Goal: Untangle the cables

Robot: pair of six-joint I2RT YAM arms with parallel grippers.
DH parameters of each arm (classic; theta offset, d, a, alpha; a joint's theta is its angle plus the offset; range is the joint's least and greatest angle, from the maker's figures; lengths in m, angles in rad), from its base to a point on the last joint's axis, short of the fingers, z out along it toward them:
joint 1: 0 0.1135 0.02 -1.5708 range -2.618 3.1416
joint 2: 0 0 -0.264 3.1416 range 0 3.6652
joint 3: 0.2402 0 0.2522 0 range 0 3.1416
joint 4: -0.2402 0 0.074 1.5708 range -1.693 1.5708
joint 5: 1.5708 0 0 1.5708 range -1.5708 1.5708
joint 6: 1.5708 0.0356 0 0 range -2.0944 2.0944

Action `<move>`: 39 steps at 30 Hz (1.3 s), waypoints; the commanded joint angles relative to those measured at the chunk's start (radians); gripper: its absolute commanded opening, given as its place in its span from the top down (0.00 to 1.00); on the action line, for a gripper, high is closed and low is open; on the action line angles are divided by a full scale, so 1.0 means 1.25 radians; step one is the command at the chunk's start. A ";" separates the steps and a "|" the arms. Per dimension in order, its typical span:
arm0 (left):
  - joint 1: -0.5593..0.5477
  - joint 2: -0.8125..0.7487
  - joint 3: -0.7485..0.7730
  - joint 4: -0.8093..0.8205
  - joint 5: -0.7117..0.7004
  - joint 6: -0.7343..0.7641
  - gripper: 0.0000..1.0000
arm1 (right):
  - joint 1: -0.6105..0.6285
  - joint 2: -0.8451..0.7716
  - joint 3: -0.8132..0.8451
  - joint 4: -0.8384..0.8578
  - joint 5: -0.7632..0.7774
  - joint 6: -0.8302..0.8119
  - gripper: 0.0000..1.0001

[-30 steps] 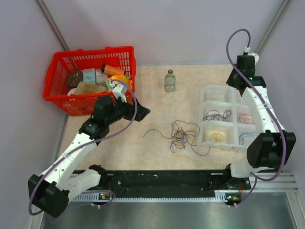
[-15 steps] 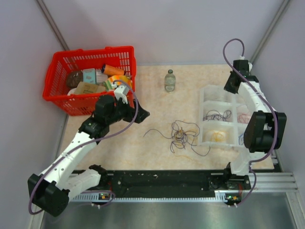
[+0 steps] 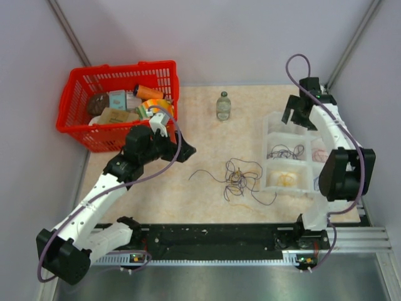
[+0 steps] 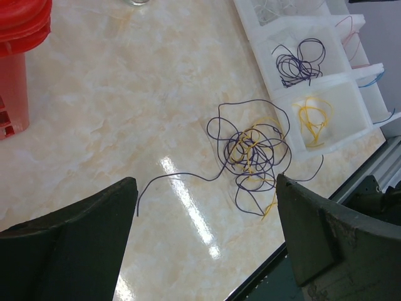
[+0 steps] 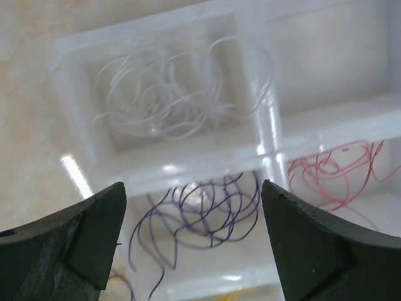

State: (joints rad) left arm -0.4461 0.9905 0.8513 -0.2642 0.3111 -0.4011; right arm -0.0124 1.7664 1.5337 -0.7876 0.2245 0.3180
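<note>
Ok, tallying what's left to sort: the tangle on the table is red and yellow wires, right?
Not red: the tangle on the table is dark purple and yellow wires, as the left wrist view shows.

The right gripper (image 3: pixel 292 115) has swung leftward; it now overhangs the tray (image 3: pixel 264 153).

In the left wrist view we see only the base of the bottle (image 4: pixel 139 2) at the top edge, and the red basket (image 4: pixel 15 69) runs off the left. From above, the right arm (image 3: pixel 341 170) covers part of the tray (image 3: pixel 265 135). At the right wrist view's bottom edge we catch just a sliver of yellow cable (image 5: pixel 229 295).
</note>
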 commanded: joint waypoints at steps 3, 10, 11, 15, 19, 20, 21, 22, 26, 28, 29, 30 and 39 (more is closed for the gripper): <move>-0.003 -0.008 0.005 0.004 -0.005 -0.034 0.06 | 0.215 -0.281 -0.153 -0.073 0.052 0.029 0.08; -0.014 -0.007 -0.023 0.027 0.028 -0.093 0.11 | 0.323 -0.441 -0.412 0.073 -0.261 0.136 0.31; -0.017 -0.005 -0.023 0.027 0.030 -0.095 0.12 | 0.323 -0.441 -0.430 0.083 -0.280 0.154 0.43; -0.039 -0.006 -0.024 0.026 0.024 -0.113 0.13 | 0.368 -0.427 -0.486 0.150 -0.375 0.126 0.49; -0.055 -0.006 -0.026 0.025 0.025 -0.120 0.14 | 0.399 -0.428 -0.530 0.182 -0.365 0.190 0.45; -0.058 -0.007 -0.026 0.022 0.024 -0.118 0.14 | 0.403 -0.436 -0.547 0.206 -0.381 0.211 0.46; -0.060 -0.009 -0.027 0.022 0.020 -0.120 0.14 | 0.412 -0.444 -0.567 0.239 -0.386 0.233 0.46; -0.064 -0.011 -0.031 0.024 0.017 -0.120 0.14 | 0.429 -0.449 -0.589 0.274 -0.382 0.247 0.47; -0.070 -0.005 -0.027 0.025 0.020 -0.121 0.14 | 0.475 -0.406 -0.631 0.329 -0.367 0.319 0.52; -0.073 -0.002 -0.021 0.024 0.021 -0.122 0.12 | 0.495 -0.387 -0.634 0.331 -0.301 0.350 0.51; -0.074 -0.001 -0.018 0.025 0.019 -0.123 0.12 | 0.497 -0.374 -0.628 0.333 -0.263 0.363 0.50; -0.075 0.002 -0.017 0.026 0.016 -0.125 0.11 | 0.496 -0.352 -0.610 0.332 -0.250 0.362 0.52; -0.078 -0.011 -0.001 0.000 -0.027 -0.104 0.11 | 0.587 -0.294 -0.377 0.193 -0.182 0.246 1.00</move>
State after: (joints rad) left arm -0.5385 0.9913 0.8188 -0.2710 0.3199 -0.5510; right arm 0.6411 1.4357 0.9195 -0.4973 -0.0509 0.6933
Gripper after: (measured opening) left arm 0.888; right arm 0.014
